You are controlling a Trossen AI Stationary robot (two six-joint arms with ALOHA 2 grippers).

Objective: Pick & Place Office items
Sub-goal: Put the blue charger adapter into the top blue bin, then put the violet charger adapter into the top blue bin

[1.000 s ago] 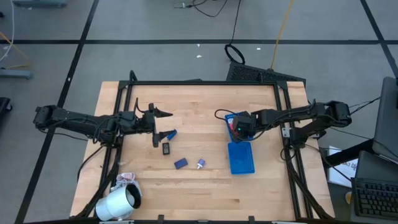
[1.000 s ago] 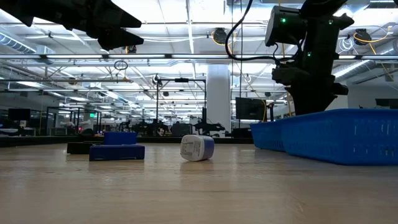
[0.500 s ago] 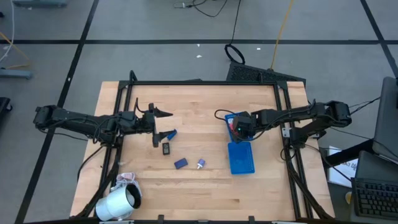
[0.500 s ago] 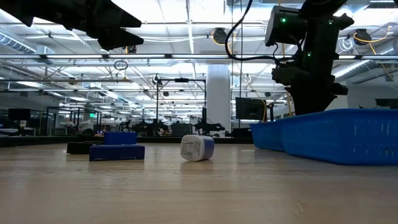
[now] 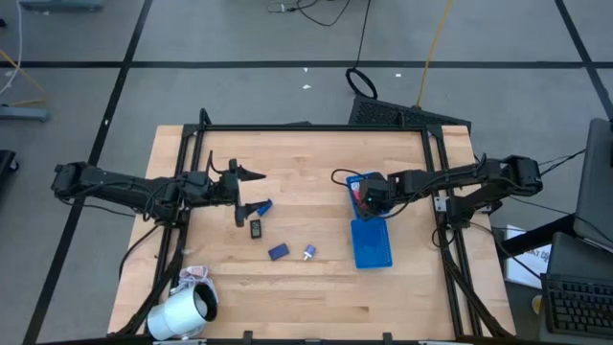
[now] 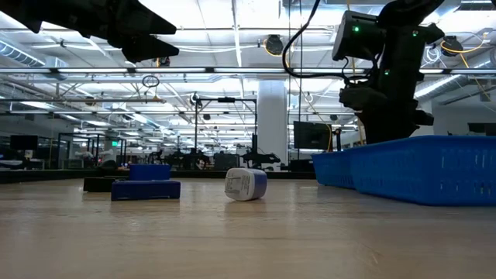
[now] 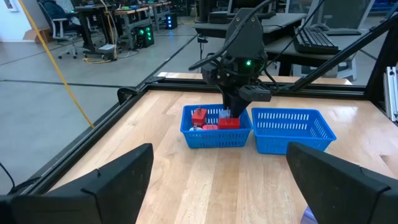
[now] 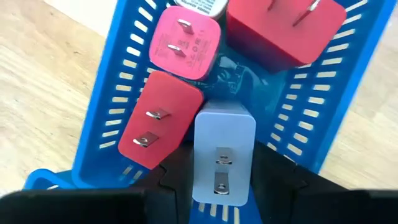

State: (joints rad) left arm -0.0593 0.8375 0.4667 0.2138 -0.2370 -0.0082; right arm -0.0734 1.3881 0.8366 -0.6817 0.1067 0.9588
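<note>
L tool (image 5: 251, 191) at 9 o'clock on table (image 5: 316, 153), fingers spread wide, holding nothing; black block (image 5: 256, 229), dark blue block (image 5: 279, 252) and white block (image 5: 309, 253) lie loose toward 6 o'clock; R tool (image 8: 221, 186) at 3 o'clock over blue tray (image 5: 372, 244), clamped on light blue block (image 8: 222, 152); red blocks (image 8: 158, 118) in the tray.

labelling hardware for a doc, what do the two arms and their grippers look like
Both arms are dark, slim and jointed, with black cables running along them. The left gripper has broad, flat, dark wedge-shaped fingers. The right gripper hangs from a blocky black wrist housing that shows a small green light.
</note>
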